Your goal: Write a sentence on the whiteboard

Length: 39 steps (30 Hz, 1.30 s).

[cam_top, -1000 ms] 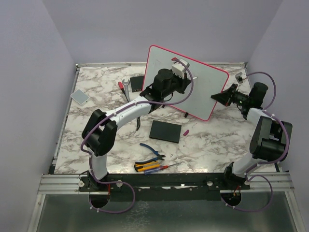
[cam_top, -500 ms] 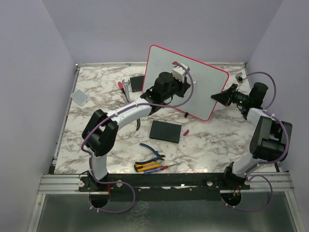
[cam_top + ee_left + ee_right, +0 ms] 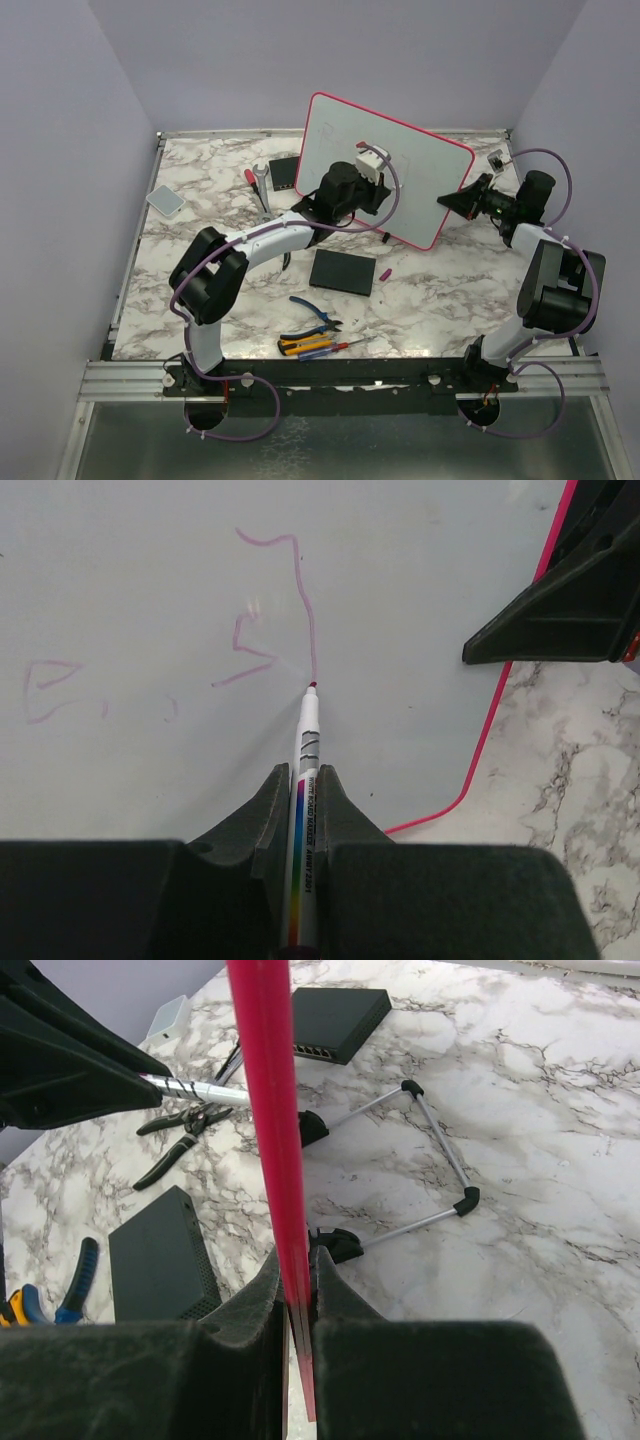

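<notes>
With left gripper [image 3: 303,775], clamps marker [image 3: 308,730], tip touching faint pink sentence [image 3: 308,610]; with right gripper [image 3: 295,1260], pinches whiteboard [image 3: 430,175] by red frame [image 3: 265,1110]. Stands tilted behind black slab [image 3: 342,271] and pliers [image 3: 318,318], near table's [image 3: 200,200] far edge, long axis left-right, face toward near edge.

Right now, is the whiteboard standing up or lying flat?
Standing: the whiteboard is propped on its wire stand, the right gripper pinching its pink frame.

The whiteboard [image 3: 430,175] stands at the back of the table [image 3: 440,290]. My left claw [image 3: 301,785] is before its face, the marker [image 3: 308,730] tip touching the sentence [image 3: 290,600]. My right claw [image 3: 295,1265] pinches its right edge. A slab [image 3: 342,271] lies in front, pliers [image 3: 318,317] nearer me, a pad [image 3: 165,199] far left.
</notes>
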Each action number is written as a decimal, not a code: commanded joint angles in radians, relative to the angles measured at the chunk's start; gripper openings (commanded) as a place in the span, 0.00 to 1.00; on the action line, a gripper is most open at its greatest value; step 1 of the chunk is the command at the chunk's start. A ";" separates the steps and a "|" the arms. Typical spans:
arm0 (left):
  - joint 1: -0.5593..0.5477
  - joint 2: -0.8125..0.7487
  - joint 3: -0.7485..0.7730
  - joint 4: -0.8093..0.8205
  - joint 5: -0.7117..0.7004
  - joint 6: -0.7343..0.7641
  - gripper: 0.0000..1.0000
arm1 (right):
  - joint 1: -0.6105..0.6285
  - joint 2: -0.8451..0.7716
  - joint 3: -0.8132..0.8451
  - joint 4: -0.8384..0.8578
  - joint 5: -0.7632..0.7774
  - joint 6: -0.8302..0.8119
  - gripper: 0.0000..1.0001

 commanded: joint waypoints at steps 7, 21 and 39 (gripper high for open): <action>0.008 -0.014 -0.005 0.000 -0.061 -0.007 0.00 | 0.008 0.030 -0.016 -0.040 0.062 -0.029 0.01; 0.008 0.011 0.092 0.000 -0.045 -0.008 0.00 | 0.008 0.029 -0.015 -0.039 0.063 -0.030 0.00; -0.026 0.047 0.104 -0.004 -0.007 -0.004 0.00 | 0.009 0.028 -0.014 -0.043 0.062 -0.031 0.01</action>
